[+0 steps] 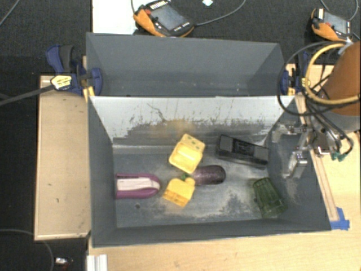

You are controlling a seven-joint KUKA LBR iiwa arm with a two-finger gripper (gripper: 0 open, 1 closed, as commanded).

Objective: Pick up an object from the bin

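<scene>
Dark green toy [268,197] lies loose in the bin's [169,109] front right corner, closest to the gripper [296,161], so likely the pick. Gripper hangs by the right wall, nothing visibly held; how far open, I can't tell. Black block [242,150] beyond, near the back wall.

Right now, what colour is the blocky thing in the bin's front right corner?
The blocky thing is dark green; the camera view shows it best, from above.
</scene>
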